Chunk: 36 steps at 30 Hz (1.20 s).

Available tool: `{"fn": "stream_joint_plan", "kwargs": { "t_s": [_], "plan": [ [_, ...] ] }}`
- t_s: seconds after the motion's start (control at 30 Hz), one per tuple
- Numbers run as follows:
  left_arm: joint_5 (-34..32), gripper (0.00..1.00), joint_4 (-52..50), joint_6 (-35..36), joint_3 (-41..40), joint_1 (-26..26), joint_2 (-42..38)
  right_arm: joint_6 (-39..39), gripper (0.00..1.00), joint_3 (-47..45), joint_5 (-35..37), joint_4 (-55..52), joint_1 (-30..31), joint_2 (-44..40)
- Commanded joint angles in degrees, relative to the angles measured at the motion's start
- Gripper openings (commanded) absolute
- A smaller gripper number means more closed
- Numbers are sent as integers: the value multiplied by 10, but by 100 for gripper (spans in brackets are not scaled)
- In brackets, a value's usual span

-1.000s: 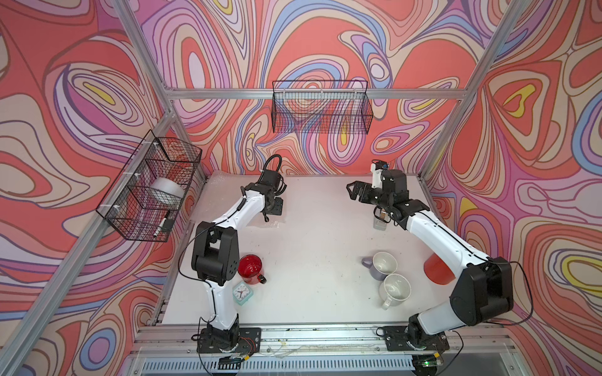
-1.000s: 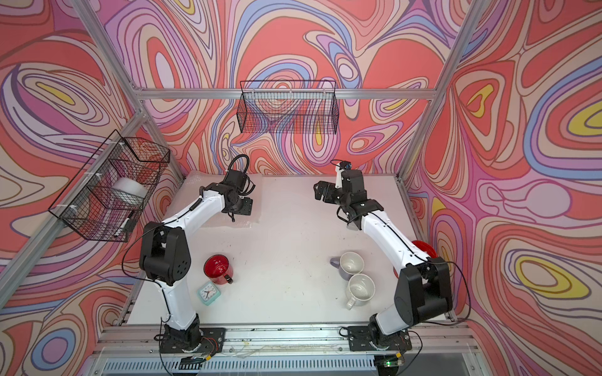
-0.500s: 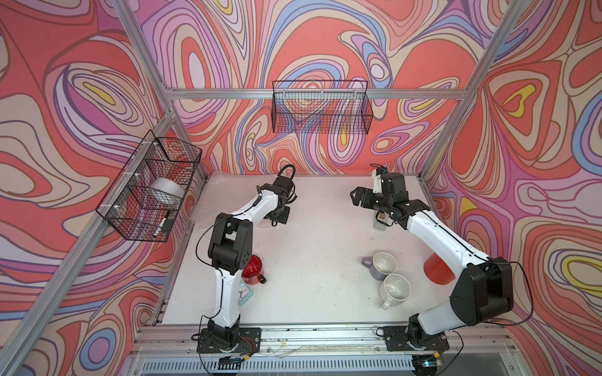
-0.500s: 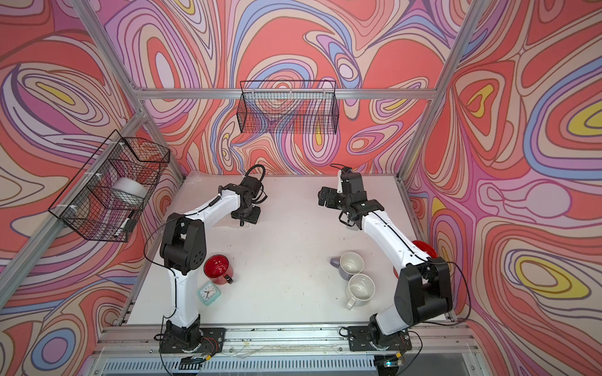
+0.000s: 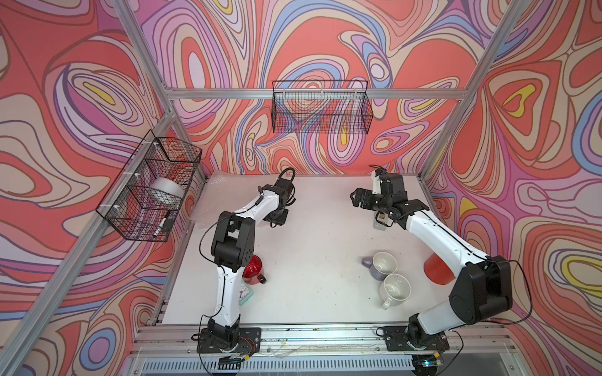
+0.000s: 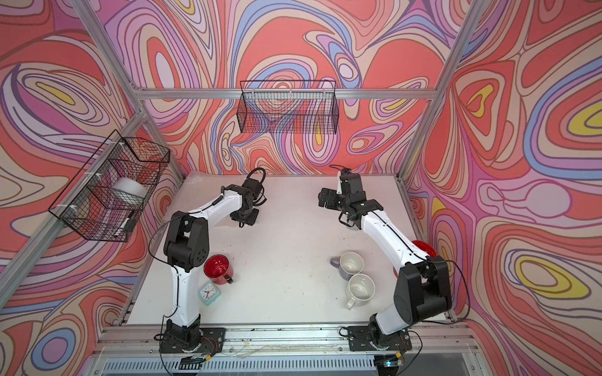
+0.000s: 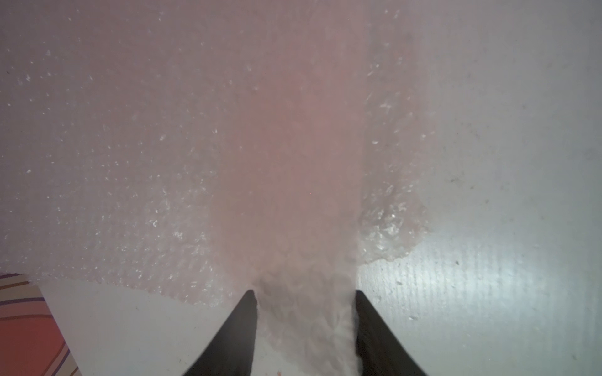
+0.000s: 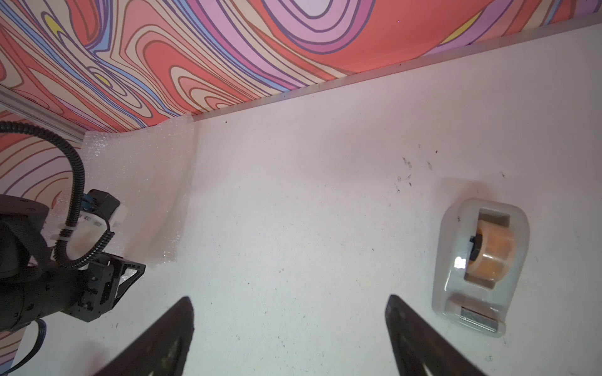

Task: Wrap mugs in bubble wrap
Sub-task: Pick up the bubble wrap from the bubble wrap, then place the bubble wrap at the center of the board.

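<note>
White table [image 5: 312, 260], swirl-patterned walls [image 5: 81, 81]. Your left gripper [image 7: 303, 293] is closing its fingers on a bunched fold of the bubble wrap [image 7: 130, 162]. The rest of the sheet spreads flat ahead of the fingertips. Your right gripper [image 8: 290, 298] stands wide apart with nothing between the fingers; a tape dispenser [image 8: 482, 260] lies just outside one finger. The red mug [image 6: 219, 269], lavender mug [image 6: 350, 264] and white mug [image 6: 360, 288] sit well behind both sets of fingers, untouched.
</note>
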Motion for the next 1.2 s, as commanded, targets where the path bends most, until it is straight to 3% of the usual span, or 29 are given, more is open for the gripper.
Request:
{"fn": "stream_joint_plan", "kwargs": {
  "t_s": [0.0,0.2,0.4,0.57,0.7,0.77,0.87,1.07,1.17],
  "plan": [
    [-22,44,-25,-4,12,1,16,2,92,0,6,-3,0,5],
    [-41,28,-27,-7,15,1,12,5,91,1,2,-2,0,4],
    [-45,1,-26,-21,9,1,-25,5,90,1,12,-6,0,-1],
    [-59,0,-56,-54,8,1,-76,10,89,2,42,-17,0,-22],
    [-3,0,-114,-85,28,-11,-137,36,90,-14,96,-25,-1,-45],
    [12,0,-149,-100,35,-34,-162,60,91,-21,138,-37,-4,-51],
    [37,0,-210,-139,49,-88,-187,95,92,-34,147,-45,-25,-59],
    [107,0,-249,-237,96,-214,-195,139,93,-65,87,-29,-82,-68],
    [149,0,-215,-279,120,-274,-181,135,92,-68,46,-17,-90,-64]
  ]
}}
